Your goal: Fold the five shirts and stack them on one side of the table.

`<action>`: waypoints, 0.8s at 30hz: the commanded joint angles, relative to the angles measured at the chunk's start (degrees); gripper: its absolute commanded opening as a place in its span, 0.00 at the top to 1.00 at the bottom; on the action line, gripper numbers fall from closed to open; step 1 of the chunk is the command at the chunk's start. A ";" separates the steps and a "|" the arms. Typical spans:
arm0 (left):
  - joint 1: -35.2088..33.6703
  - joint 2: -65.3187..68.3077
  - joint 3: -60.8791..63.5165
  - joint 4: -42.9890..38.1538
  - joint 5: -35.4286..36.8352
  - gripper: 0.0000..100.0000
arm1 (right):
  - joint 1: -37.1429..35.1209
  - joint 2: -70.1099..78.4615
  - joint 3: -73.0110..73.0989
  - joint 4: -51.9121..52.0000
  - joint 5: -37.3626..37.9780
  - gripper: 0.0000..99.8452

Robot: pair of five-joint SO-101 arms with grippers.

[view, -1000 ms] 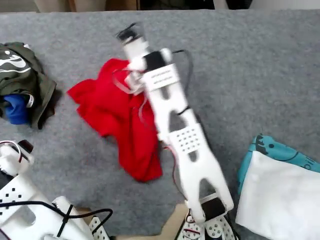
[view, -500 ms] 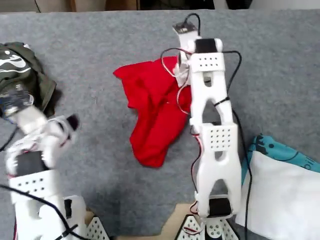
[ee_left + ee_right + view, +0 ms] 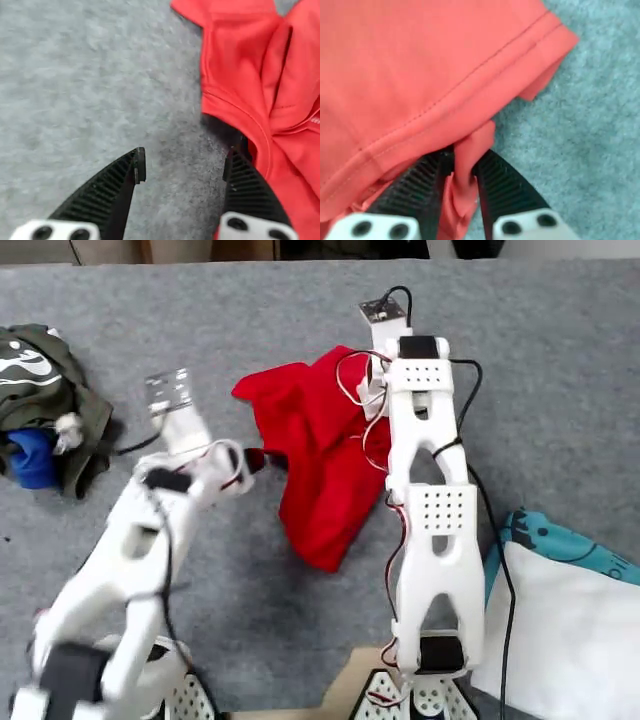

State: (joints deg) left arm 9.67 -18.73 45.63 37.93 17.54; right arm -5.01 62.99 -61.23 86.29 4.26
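A crumpled red shirt (image 3: 318, 455) lies in the middle of the grey table. My right gripper (image 3: 462, 175) is shut on a fold of the red shirt (image 3: 420, 80) at its far right side, where the arm (image 3: 425, 500) stretches up from the front edge. My left gripper (image 3: 187, 167) is open at the shirt's left edge, one finger touching the red cloth (image 3: 260, 90), the other over bare table. In the high view the left gripper (image 3: 252, 458) sits beside the shirt's left sleeve.
A dark green shirt (image 3: 45, 380) and a blue one (image 3: 30, 458) lie bunched at the table's left edge. Folded white (image 3: 565, 640) and teal (image 3: 545, 535) shirts are stacked at the front right. Bare grey table (image 3: 560, 370) lies at the back right.
The right gripper dragged the red shirt from the left-centre toward the middle and kept hold. The left arm swung up from the front left corner to the shirt's left edge.
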 commanded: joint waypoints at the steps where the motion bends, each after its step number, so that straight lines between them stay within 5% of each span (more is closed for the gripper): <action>1: 2.99 10.59 -10.20 -0.97 0.53 0.74 | 1.01 -0.31 -2.07 -1.05 0.53 0.99; 15: 6.95 18.07 -19.25 -0.79 5.71 0.74 | 0.84 -0.31 -1.98 -1.23 0.70 0.99; 24: 6.51 16.75 -24.88 11.08 5.27 0.74 | 0.84 -0.31 -1.89 -1.23 0.70 0.99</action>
State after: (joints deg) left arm 16.09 -0.35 23.91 47.08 22.73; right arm -5.01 62.99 -61.23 86.29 4.53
